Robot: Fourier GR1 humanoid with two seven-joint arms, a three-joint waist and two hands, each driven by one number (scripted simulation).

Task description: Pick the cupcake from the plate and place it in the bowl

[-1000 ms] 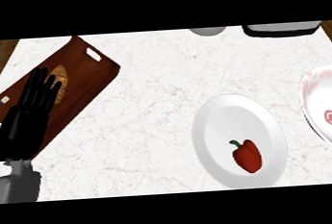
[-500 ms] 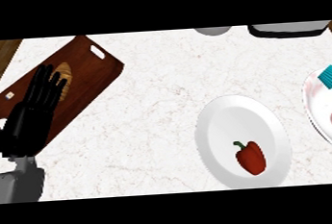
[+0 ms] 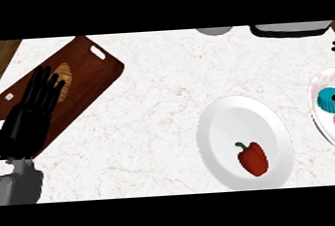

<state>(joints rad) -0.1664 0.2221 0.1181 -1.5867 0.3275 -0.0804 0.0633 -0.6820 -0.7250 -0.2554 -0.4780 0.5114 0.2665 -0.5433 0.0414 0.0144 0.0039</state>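
Now cupcake [image 3: 333, 100] in bowl [image 3: 325, 83], beside plate [image 3: 222, 126].

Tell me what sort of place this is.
Most likely a kitchen counter: a pale marbled worktop with a wooden cutting board carrying bread, and a white plate holding a red pepper.

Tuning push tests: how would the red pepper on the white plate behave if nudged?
The red pepper lies on its side, so it would probably roll or rock rather than tip. The white plate looks smooth, so it may slide easily. It likely holds its shape when pushed.
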